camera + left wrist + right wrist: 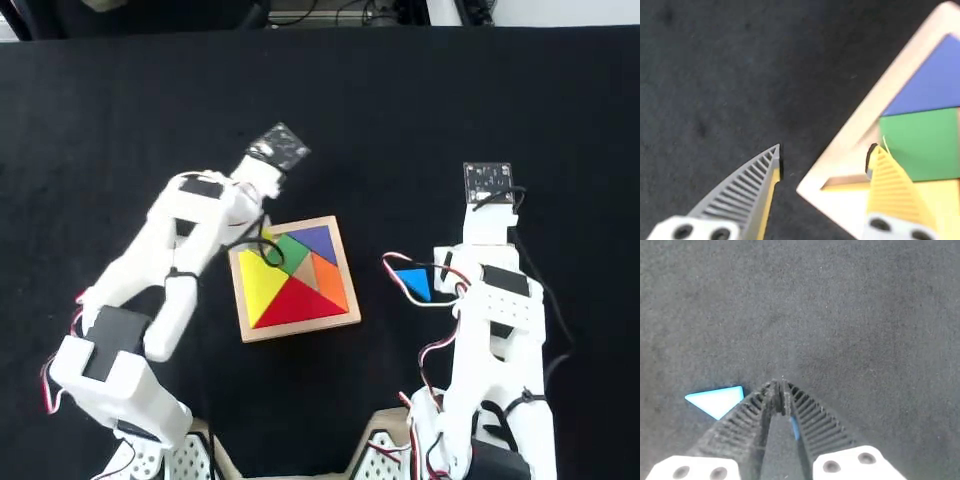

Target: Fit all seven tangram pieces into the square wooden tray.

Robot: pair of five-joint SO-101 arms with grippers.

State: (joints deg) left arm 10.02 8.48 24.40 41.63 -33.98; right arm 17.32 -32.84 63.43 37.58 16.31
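The left arm bends over the tray [300,328]. The left gripper [825,152] points down with its jaws wide, straddling a corner of the rim. One finger is outside over the cloth [715,75]; the other is inside, above the yellow piece [258,285] and beside the green piece [922,145]. The right arm points straight ahead, and the right gripper [777,387] has its jaws pressed together with nothing seen between them. The blue triangle [716,400] lies flat just beside those jaws, well apart from the tray.

No readable text, labels or numbers anywhere — none on the arms, tangram pieces, wooden tray [296,323] or black worktop [120,120]
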